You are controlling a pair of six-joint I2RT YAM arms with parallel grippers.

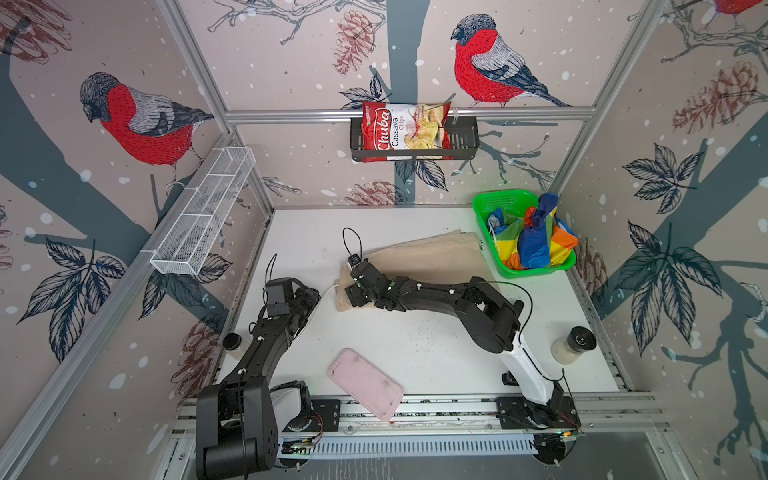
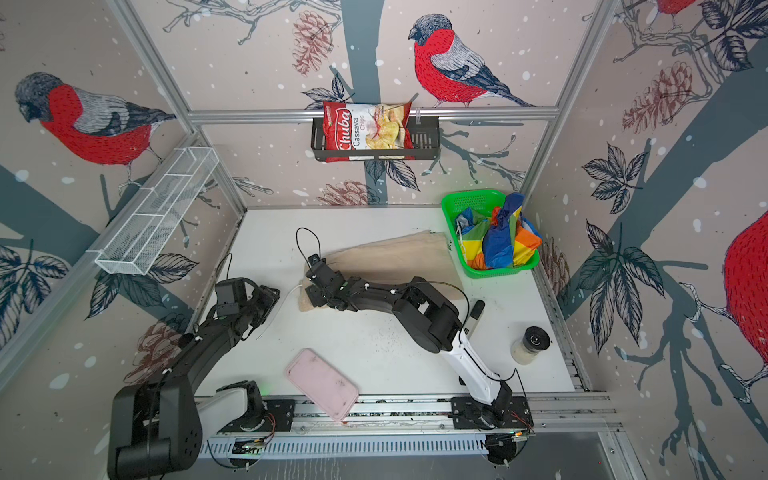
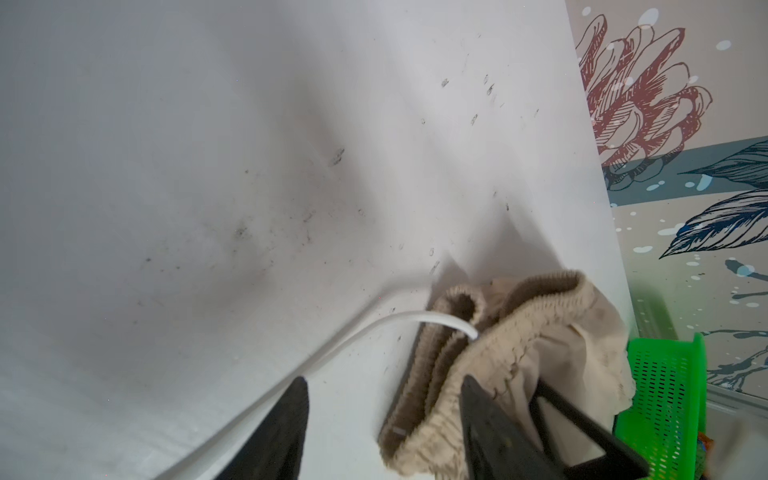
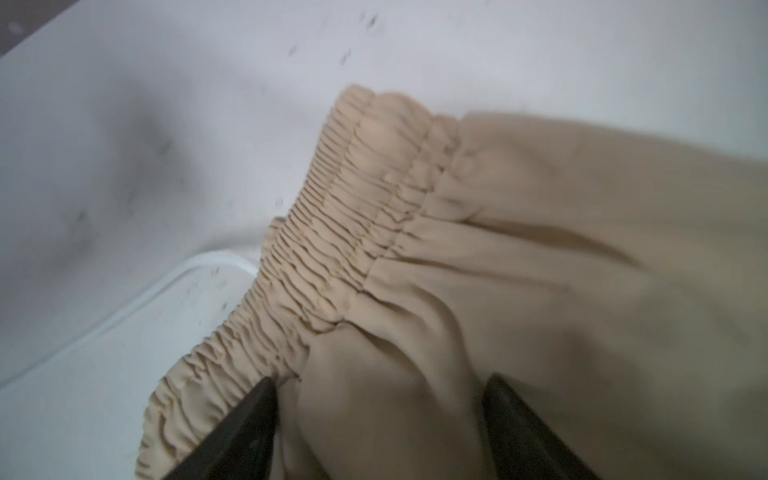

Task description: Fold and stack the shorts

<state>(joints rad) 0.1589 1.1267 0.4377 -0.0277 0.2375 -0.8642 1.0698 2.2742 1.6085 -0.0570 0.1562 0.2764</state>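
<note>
Your left arm (image 1: 257, 353) rises from its base at the near left edge and leans inward, wrist tipped down; your left gripper (image 3: 384, 380) has its two dark fingers (image 3: 286, 428) standing apart; your right arm (image 1: 436, 291) folds at the elbow and stretches low across the middle toward the left; your right gripper (image 4: 380, 380) points down, jaws spread, near the left one.

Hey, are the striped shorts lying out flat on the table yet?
No, in a top view the striped shorts sit bunched up inside the green basket.
</note>
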